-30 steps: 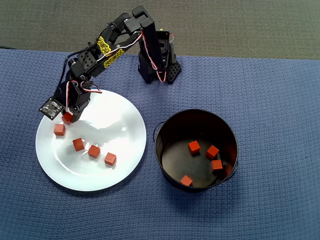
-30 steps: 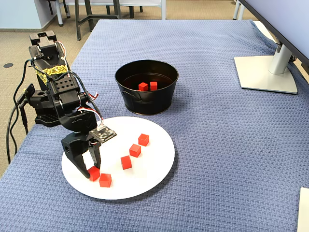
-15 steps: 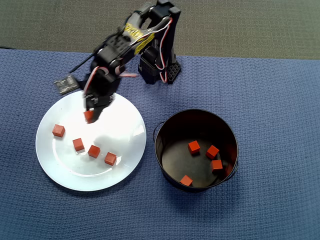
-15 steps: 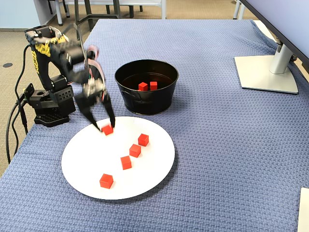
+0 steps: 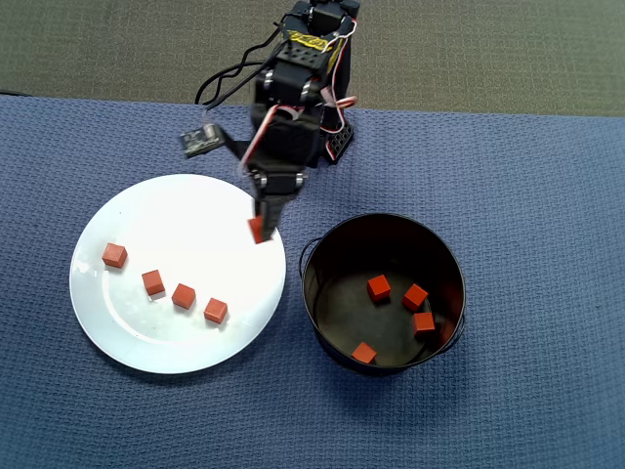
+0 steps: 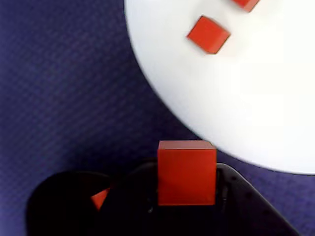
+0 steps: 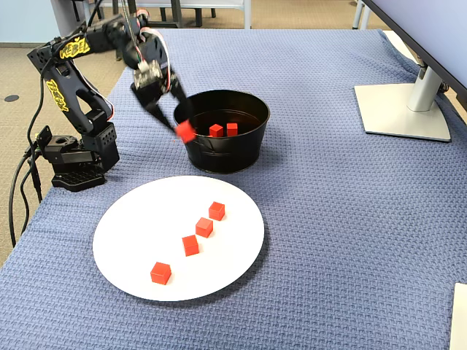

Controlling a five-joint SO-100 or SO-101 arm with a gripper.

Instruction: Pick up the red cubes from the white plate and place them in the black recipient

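Observation:
My gripper (image 5: pixel 259 231) is shut on one red cube (image 5: pixel 256 231) and holds it in the air over the right edge of the white plate (image 5: pixel 146 210), just left of the black recipient (image 5: pixel 444 256). In the fixed view the held cube (image 7: pixel 185 131) hangs beside the recipient's near-left wall (image 7: pixel 219 157). The wrist view shows this cube (image 6: pixel 186 172) between dark fingers. Several red cubes lie in a row on the plate (image 5: pixel 183 295) (image 7: pixel 204 227). Several more rest inside the recipient (image 5: pixel 379 287) (image 7: pixel 216 130).
A blue woven cloth (image 5: pixel 547 195) covers the table. The arm's base (image 7: pixel 73 157) stands at the cloth's edge behind the plate. A monitor stand (image 7: pixel 405 109) sits far right in the fixed view. A camera module (image 5: pixel 200 141) juts out from the wrist.
The gripper lifted a red cube off the plate's left side and swung it up and right, across the plate to beside the black recipient.

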